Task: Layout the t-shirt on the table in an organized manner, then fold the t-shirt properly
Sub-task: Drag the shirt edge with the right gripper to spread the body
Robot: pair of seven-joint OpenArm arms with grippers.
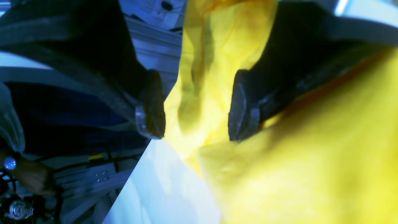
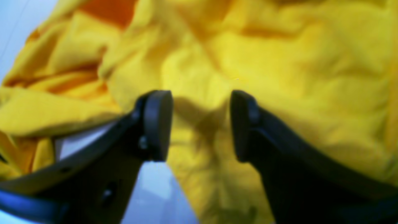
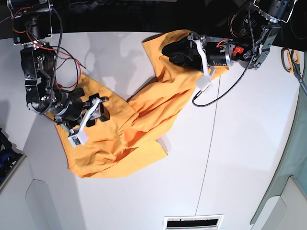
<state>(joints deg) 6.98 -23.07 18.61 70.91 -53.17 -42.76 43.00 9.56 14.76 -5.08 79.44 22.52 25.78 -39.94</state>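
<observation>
Base view is showing the t-shirt [image 3: 139,115] lying crumpled diagonally across the table [image 3: 240,158], right gripper [image 3: 98,109] then left gripper [image 3: 169,52] hovering over it; only wrist views are revealing both gaping, holding nothing.

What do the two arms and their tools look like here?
Both arms are black. The left arm has red and white parts near the wrist and a black cable looping across the table. The right arm trails thin red and black wires. Each carries a white wrist bracket. Both tools have black fingers with flat oval pads.
</observation>
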